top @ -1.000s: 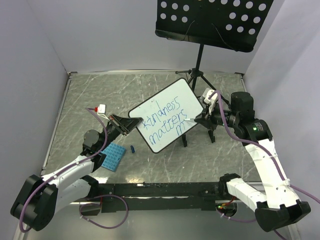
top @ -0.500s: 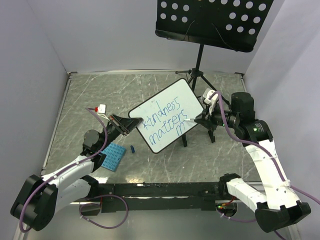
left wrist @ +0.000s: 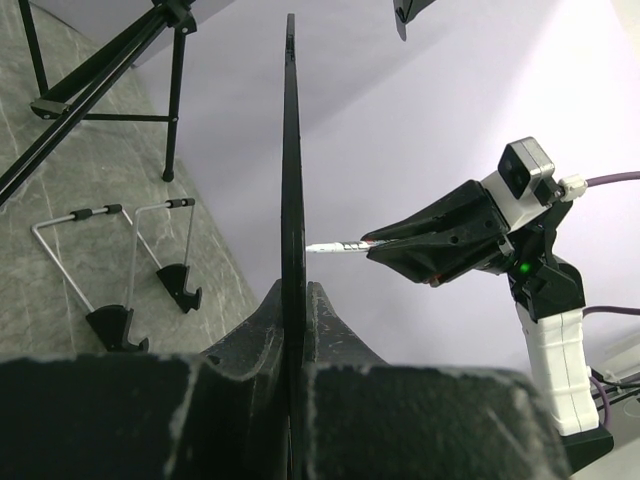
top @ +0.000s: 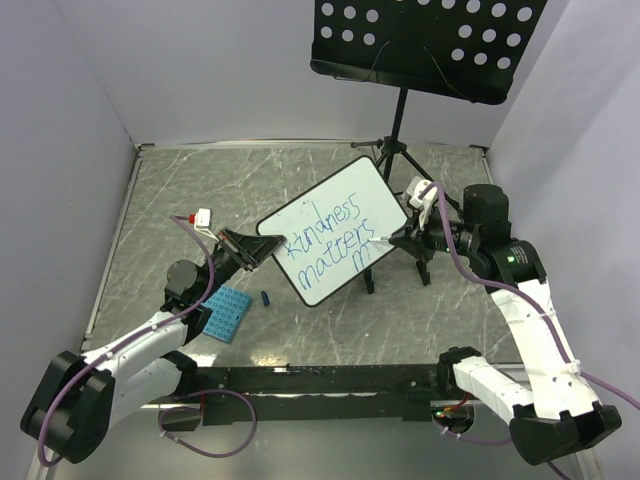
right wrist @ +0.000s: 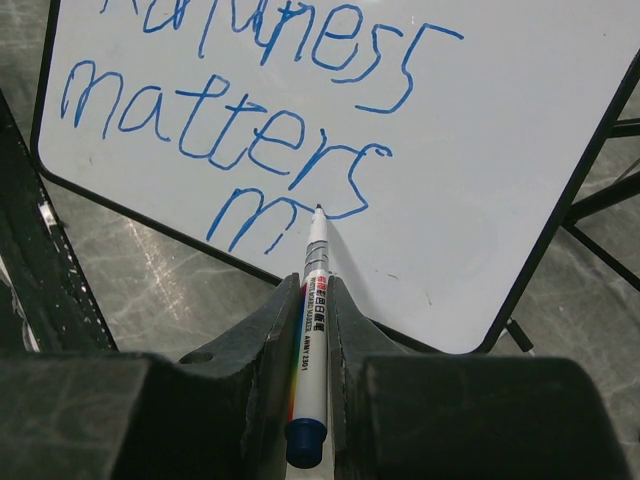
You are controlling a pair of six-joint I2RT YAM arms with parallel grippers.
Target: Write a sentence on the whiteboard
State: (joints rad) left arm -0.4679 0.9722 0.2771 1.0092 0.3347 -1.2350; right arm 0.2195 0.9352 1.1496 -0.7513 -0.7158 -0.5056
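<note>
Showing its face to the right arm, the small white rectangular whiteboard with rounded corners and a thin dark rim [top: 337,230] is held up tilted near the middle of the grey marbled table [top: 170,200]. The blue handwritten marker sentence [top: 318,252] on it reads "kindness matters", with a lone "m" on a third line. The left gripper [top: 258,249] is clamped shut on the board's left edge, and its wrist cam sees the board dead edge-on, pinched between both fingers. That arm runs low from its base, then angles up and right. The right gripper [right wrist: 312,290] is closed on a slim white marker pen with a blue end [right wrist: 316,250], its tip touching the board just right of that "m". The right arm is folded at the elbow out on the right side, with the forearm reaching left and the wrist about level. Lower left of the board, a blue studded plate [top: 225,313] and a tiny blue cap [top: 266,297] lie on the table. A black perforated music-stand tray [top: 430,40] stands at the back.
</note>
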